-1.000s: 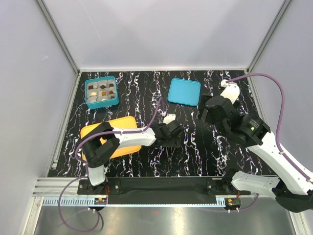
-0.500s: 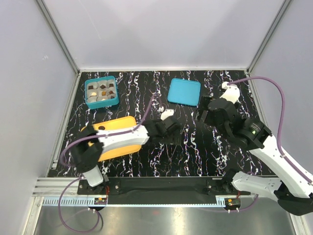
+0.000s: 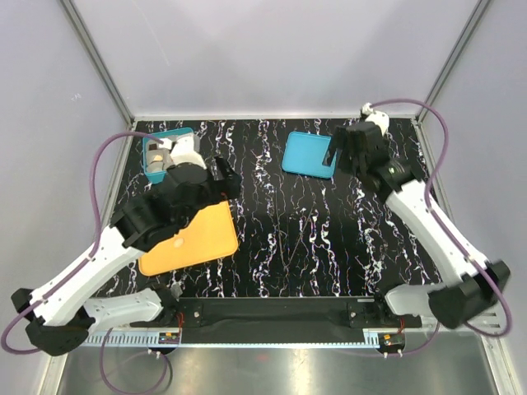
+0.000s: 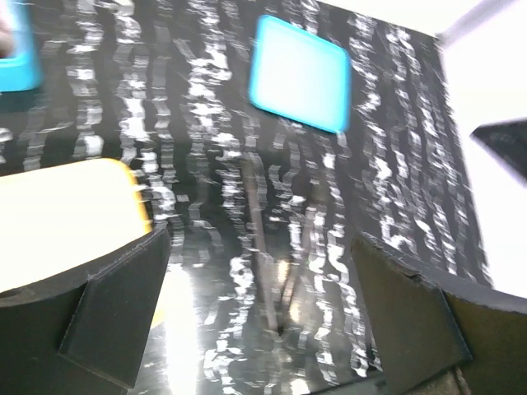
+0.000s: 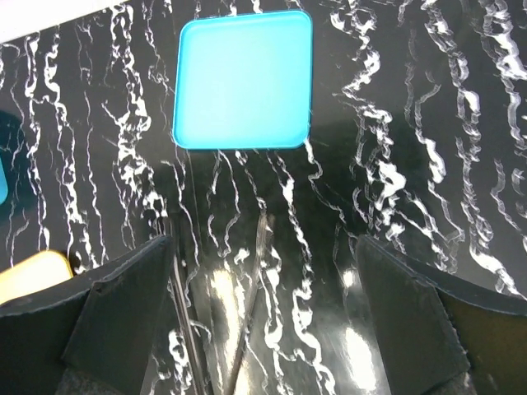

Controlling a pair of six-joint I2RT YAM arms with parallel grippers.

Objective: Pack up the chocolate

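The chocolate (image 3: pixel 156 151) shows only as a few small pieces in the teal box (image 3: pixel 169 133) at the back left; my left wrist covers most of the box. My left gripper (image 3: pixel 226 183) hangs open above the orange tray's (image 3: pixel 193 243) far edge. In the blurred left wrist view the left gripper (image 4: pixel 263 321) has nothing between its fingers (image 4: pixel 115 317). My right gripper (image 3: pixel 338 156) is open beside the flat teal lid (image 3: pixel 306 154). In the right wrist view the right gripper (image 5: pixel 268 313) is empty over bare table, with the lid (image 5: pixel 244 80) ahead.
The black marbled table (image 3: pixel 288 239) is walled at the back and both sides. The orange tray (image 4: pixel 66 206) and the lid (image 4: pixel 300 72) appear in the left wrist view, with a corner of the teal box (image 4: pixel 16 58). A tray corner (image 5: pixel 29 271) shows in the right wrist view.
My left arm has risen from mid-table and swung back left over the tray and box, its gripper opening wide. My right arm has reached farther back toward the lid.
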